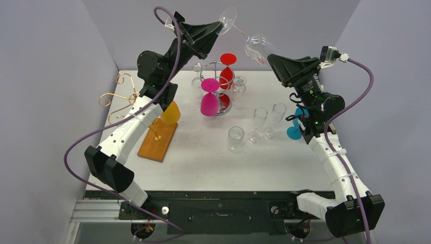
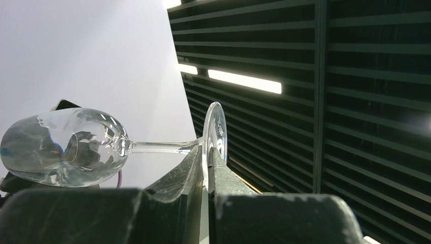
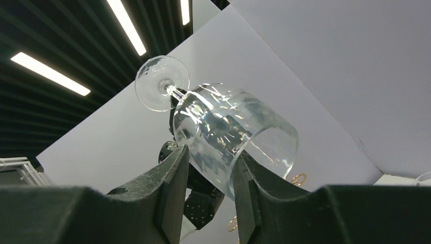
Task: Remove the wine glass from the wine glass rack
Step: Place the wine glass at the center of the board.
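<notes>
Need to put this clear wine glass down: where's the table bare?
Bare: the white table's near strip, between orange wooden board and clear tumbler. Crowded: around the wire rack of coloured glasses and the clear flutes.

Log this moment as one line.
left claw: pinching clear wine glass foot | right claw: part open at its bowl's rim | glass: aloft between both arms

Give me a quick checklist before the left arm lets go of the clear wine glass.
1. Left tool pinches the foot of the clear wine glass: ok.
2. Right tool closed on the bowl: not yet.
3. Right grip firm enough to carry the glass alone: cannot tell.
4. Glass held in the air, clear of the chrome rack and the gold rack: ok.
</notes>
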`<state>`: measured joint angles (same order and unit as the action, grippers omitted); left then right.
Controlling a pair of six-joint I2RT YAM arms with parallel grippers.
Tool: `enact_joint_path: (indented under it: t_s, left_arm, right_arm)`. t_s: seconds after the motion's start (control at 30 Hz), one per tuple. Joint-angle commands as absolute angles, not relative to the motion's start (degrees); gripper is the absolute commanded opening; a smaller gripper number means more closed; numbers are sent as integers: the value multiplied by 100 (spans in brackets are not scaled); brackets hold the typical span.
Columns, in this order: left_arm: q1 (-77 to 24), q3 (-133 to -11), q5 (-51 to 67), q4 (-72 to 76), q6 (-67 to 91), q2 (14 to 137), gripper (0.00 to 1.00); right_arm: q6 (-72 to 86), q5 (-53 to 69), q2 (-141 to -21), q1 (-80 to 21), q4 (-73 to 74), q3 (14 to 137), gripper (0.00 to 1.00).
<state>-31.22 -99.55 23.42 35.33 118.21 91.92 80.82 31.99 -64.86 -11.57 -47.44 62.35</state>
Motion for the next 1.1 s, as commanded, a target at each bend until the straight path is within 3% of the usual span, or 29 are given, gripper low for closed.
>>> enact_joint_path:
  t_s: [0.0, 0.37, 0.7, 0.8, 1.07]
  left_arm:
    - [-3281, -9899, 2584, 3525, 11522, 9337, 0]
    - [-3352, -9932, 2601, 3497, 11558, 9525, 0]
    - [-3379, -9883, 2567, 3367, 11573, 9536, 0]
    - [-3384, -9844, 2558, 3378, 11575, 9539, 0]
    - [-3384, -9764, 2524, 3506, 11573, 9548, 2]
  right_arm:
    - [7825, 3437, -6215, -1264, -4934, 6391, 33]
    - [7830, 3517, -6172, -1270, -5202, 6328, 30]
    - [7641, 3589, -6047, -1320, -5127, 6318, 14]
    - [7548, 3580, -6005, -1335, -5006, 6316, 0]
    - [7211, 3419, -5744, -1362, -4756, 6162, 0]
